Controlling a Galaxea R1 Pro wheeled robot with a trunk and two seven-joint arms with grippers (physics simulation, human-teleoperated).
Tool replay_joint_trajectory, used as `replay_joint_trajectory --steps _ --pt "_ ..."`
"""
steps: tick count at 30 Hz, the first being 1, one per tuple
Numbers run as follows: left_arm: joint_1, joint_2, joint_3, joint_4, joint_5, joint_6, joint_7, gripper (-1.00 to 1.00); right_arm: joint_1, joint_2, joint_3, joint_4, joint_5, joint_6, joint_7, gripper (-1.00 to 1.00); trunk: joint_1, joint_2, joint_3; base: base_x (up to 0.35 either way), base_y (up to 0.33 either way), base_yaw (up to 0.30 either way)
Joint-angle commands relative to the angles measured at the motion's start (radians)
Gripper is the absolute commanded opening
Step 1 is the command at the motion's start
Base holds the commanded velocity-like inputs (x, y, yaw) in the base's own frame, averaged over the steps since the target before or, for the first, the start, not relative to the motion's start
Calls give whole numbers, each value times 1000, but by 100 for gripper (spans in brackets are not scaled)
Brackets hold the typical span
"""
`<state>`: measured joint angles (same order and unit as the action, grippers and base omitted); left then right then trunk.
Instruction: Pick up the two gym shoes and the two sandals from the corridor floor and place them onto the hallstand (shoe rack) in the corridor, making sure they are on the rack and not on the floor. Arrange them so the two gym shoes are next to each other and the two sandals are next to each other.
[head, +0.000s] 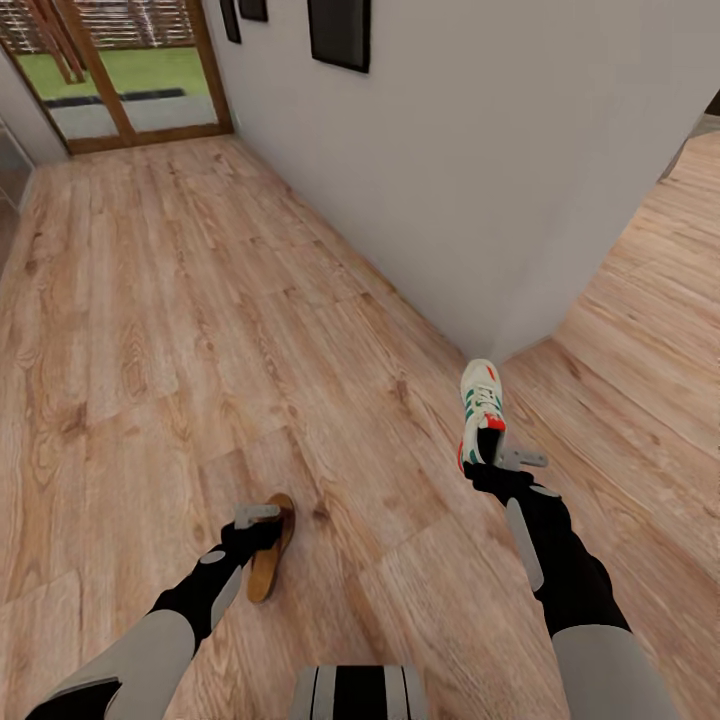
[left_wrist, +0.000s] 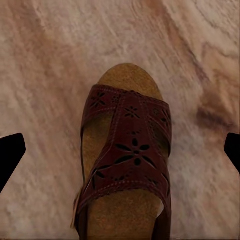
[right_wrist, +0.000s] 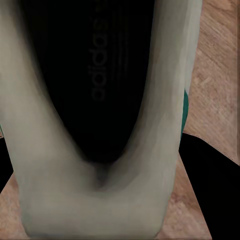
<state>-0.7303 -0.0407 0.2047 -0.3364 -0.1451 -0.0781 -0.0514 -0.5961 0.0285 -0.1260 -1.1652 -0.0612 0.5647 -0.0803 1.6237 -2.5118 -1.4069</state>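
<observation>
Sneaker first: the white lace-up gym shoe with green stripes and red-orange accents (head: 481, 412) hangs from my right claw (head: 497, 462), which is shut on its heel, arm reaching forward over the light wood-plank corridor floor (head: 180, 330). My right wrist camera looks into the dark insole, where "adidas" reads faintly. My left claw (head: 262, 520) is open over the dark brown cut-out leather sandal with tan footbed (left_wrist: 125, 160); it is not clamped, and the fingertips (left_wrist: 10, 155) look apart there.
</observation>
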Motion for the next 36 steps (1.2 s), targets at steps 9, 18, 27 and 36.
replay_joint_trajectory --steps 9,18,27,36 --pt "-1 3 9 2 -10 -5 -5 100 -1 2 0 -2 -6 4 -6 -100 0 -1 -9 0 0 -30" --pt "-1 4 10 2 -10 -6 -5 100 -1 2 0 -2 -6 4 -6 -100 0 -1 -9 -153 0 -1" --pt "0 4 9 2 -10 -6 -5 100 -1 2 -1 -5 -6 3 -6 -100 0 -1 -9 -31 0 0" --pt "0 4 9 2 -10 -6 -5 100 -1 2 -1 -5 -6 4 -6 -100 3 -2 -43 0 0 0"
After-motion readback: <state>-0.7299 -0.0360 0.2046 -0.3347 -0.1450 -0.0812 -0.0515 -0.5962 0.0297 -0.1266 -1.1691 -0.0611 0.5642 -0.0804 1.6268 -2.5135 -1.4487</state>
